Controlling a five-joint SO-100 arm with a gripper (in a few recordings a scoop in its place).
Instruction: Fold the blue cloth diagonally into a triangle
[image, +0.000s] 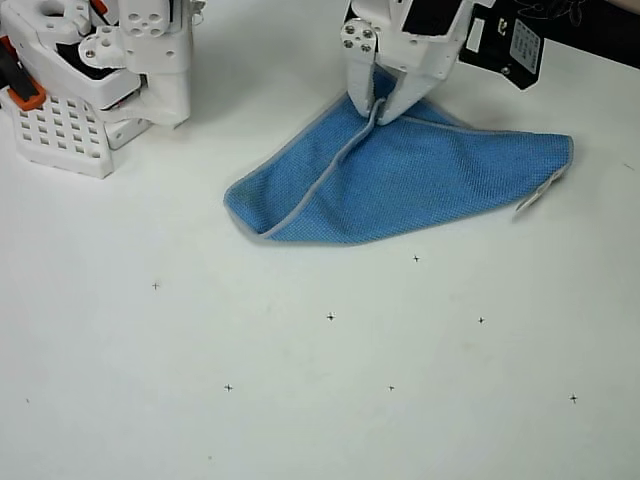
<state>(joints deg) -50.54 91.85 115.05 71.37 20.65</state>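
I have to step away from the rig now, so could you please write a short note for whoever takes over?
Claw: shut on a corner of the cloth, at the top middle of the overhead view.
Cloth: on the table, partly folded, one flap lying over the rest with its grey edge running diagonally; white tag at the right tip.
Done: corner grasped and brought across.
Left: probably lay that corner flat, release, and check the edges line up as a triangle.
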